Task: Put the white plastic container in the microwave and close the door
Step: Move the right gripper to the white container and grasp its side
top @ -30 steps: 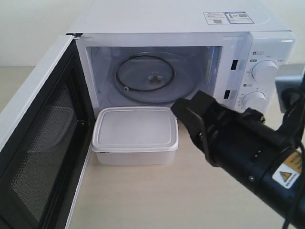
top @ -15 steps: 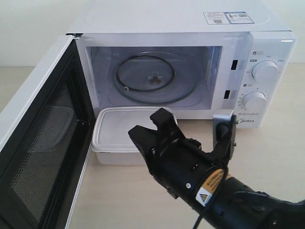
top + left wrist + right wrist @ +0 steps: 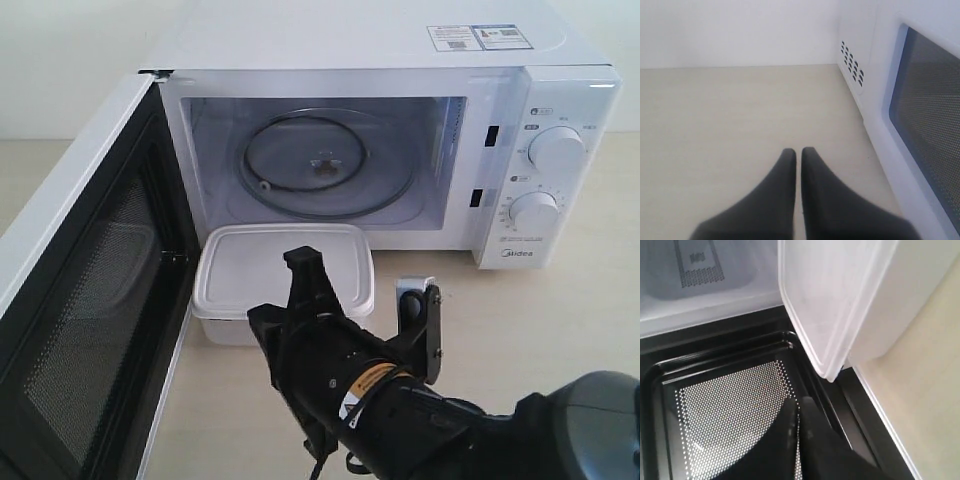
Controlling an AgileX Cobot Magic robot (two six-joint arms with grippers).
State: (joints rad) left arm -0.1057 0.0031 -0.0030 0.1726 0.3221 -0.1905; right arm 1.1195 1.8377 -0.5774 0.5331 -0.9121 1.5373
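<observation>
White plastic container [image 3: 262, 268] sits outside the microwave [image 3: 350, 45], left end effector [image 3: 798, 151] and right end effector [image 3: 796, 403] pressed together.

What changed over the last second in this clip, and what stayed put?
The right gripper, fingers together and holding nothing, swung from beside the knobs of the microwave across and down. It is now low in front of the white plastic container, near the open door. Nothing was grasped or released. The container stayed on the table before the cavity, and the door stayed open.
</observation>
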